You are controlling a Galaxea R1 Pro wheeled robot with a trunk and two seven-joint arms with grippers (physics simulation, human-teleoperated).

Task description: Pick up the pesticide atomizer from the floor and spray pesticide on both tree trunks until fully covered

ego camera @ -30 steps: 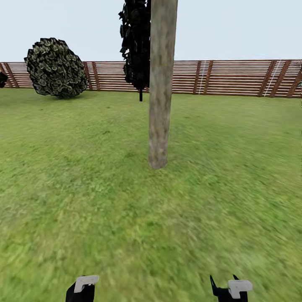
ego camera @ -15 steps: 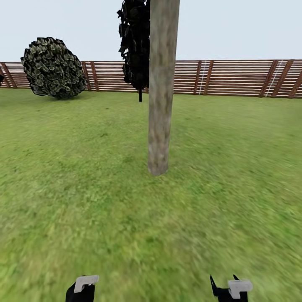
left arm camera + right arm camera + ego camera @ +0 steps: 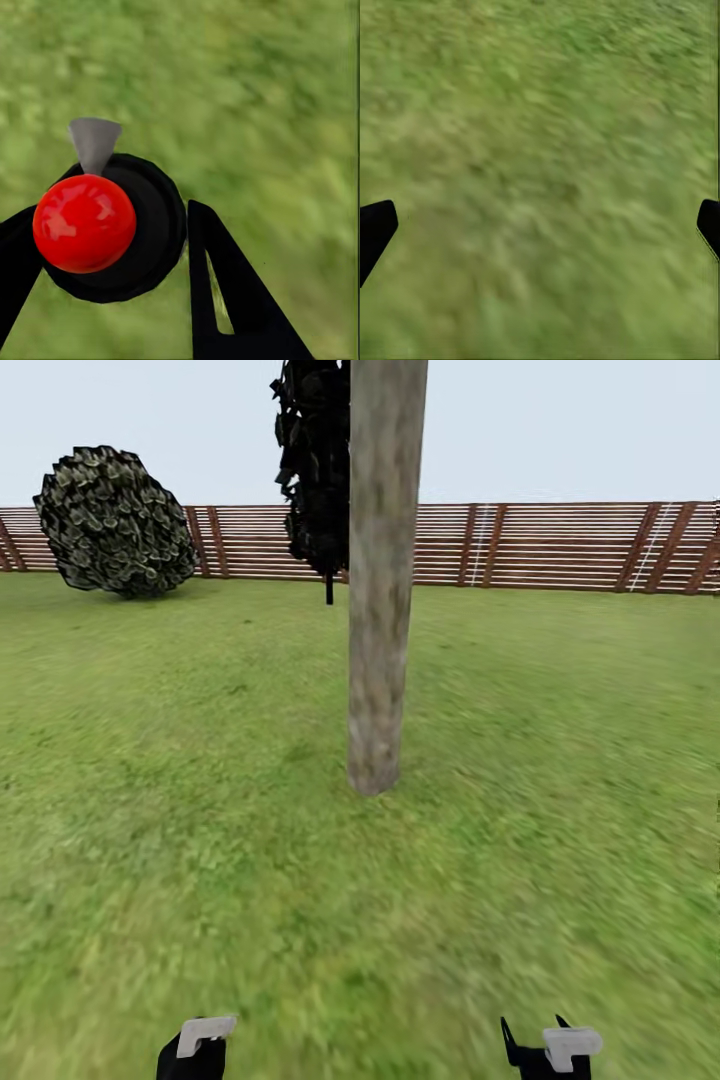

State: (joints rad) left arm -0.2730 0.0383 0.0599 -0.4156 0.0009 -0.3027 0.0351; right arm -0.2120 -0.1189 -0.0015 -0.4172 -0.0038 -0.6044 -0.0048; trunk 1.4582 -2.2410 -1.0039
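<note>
My left gripper [image 3: 112,216] is shut on the pesticide atomizer [image 3: 84,223], a black round body with a glossy red ball top and a grey nozzle, held over grass. In the head view the left gripper [image 3: 197,1047] sits at the bottom edge. A thick pale grey-brown tree trunk [image 3: 378,610] rises from the lawn straight ahead, a few steps from me, its top cut off by the picture. My right gripper [image 3: 546,1047] is open, its black fingertips [image 3: 376,229] spread wide over bare grass with nothing between them.
A round dark bush [image 3: 115,520] stands at the far left by the reddish-brown slat fence [image 3: 560,545]. A dark-leaved tree [image 3: 315,470] with a thin stem stands behind the trunk near the fence. Green lawn [image 3: 560,760] spreads on all sides.
The whole head view has shifted: the camera moved closer to the trunk, whose base now sits lower in the picture, and the bush slid left. Both grippers hold as before.
</note>
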